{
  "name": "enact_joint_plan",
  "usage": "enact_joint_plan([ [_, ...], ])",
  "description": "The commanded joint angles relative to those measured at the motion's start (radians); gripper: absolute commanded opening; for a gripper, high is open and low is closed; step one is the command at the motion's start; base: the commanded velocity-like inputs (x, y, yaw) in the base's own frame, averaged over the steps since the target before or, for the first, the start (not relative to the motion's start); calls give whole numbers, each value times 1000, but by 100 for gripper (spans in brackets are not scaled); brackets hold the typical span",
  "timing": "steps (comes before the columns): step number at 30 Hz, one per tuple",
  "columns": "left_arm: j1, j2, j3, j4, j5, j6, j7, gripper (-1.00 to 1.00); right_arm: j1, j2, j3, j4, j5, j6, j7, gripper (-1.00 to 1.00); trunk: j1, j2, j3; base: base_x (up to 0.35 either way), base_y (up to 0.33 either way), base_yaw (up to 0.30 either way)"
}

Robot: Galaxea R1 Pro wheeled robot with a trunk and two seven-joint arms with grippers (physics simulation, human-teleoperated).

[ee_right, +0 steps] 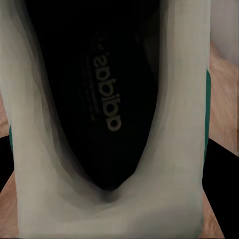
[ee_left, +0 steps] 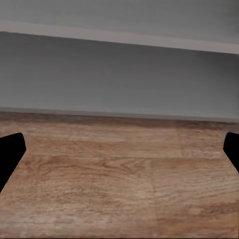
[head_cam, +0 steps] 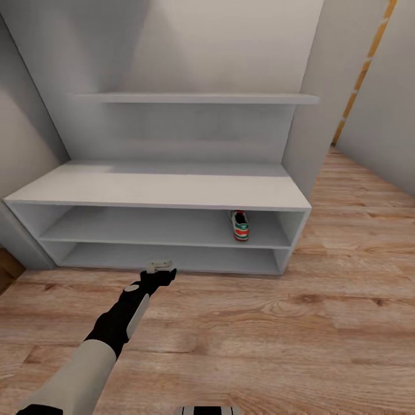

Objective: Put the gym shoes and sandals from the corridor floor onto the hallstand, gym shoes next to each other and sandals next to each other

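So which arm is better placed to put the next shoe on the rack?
Right, probably. The right wrist view looks straight into a gym shoe up close, apparently held. The left gripper hangs open over bare floor, though it is nearer the rack.

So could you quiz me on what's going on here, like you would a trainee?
1. True or false: a gym shoe sits on the hallstand's middle shelf.
2. The left gripper is: A) holding a sandal, B) open over the floor.
3. What does the right wrist view look into?

Key: 1 true. 2 B. 3 Another gym shoe's dark insole; a grip can't be confirmed.
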Motion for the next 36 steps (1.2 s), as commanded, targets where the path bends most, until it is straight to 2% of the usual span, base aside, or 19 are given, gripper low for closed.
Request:
enact_joint_plan([
  [1,0,0,0,-1,10,5,-1,100,-1,0,0,-1,3,5,0,-100,-1,0,-1,-205,258,0],
  [13,-1,0,0,-1,10,5,-1,100,-1,0,0,-1,3,5,0,-100,-1,0,-1,-203,259,0],
  [30,-1,0,-1,-1,10,6,-1,100,-1,0,2,-1,3,5,0,-100,-1,0,-1,-12,316,0],
  [36,0,0,-1,-1,10,6,-1,100,-1,0,2,-1,3,5,0,-100,-1,0,-1,0,111,0],
])
